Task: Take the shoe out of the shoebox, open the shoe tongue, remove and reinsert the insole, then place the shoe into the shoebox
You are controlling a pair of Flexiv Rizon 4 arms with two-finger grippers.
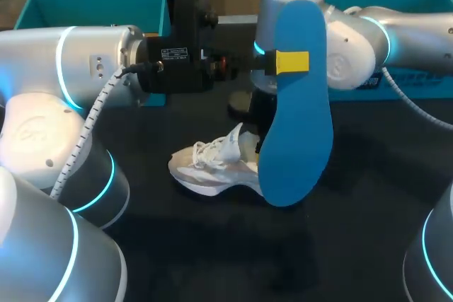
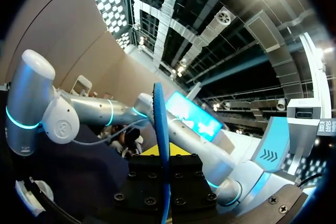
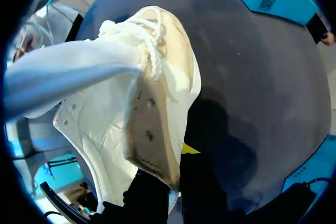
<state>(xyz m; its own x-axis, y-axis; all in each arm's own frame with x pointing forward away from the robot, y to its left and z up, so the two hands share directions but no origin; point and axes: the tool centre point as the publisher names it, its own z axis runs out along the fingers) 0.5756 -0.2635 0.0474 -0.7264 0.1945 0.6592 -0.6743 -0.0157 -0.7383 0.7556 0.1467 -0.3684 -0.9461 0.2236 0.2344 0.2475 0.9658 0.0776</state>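
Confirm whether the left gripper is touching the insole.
Touching. Head view shows the left gripper with a yellow tip flat against the insole; left wrist view shows it clamped edge-on.

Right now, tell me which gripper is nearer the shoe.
Right. The right gripper is clamped on the shoe itself; the left gripper holds the blue insole up in the air, off the shoe.

Shoe (image 1: 212, 167): white lace-up trainer at the centre of the dark surface (image 1: 368, 210), resting on its sole, toe toward 9 o'clock, tongue (image 1: 232, 141) lifted; insole (image 1: 297, 118): blue, out of the shoe, standing on end at the shoe's 3 o'clock, narrow end up, broad end down; shoebox (image 1: 92, 5): teal, open, at 10 o'clock on the surface; second teal box part (image 1: 396, 5): at 2 o'clock.
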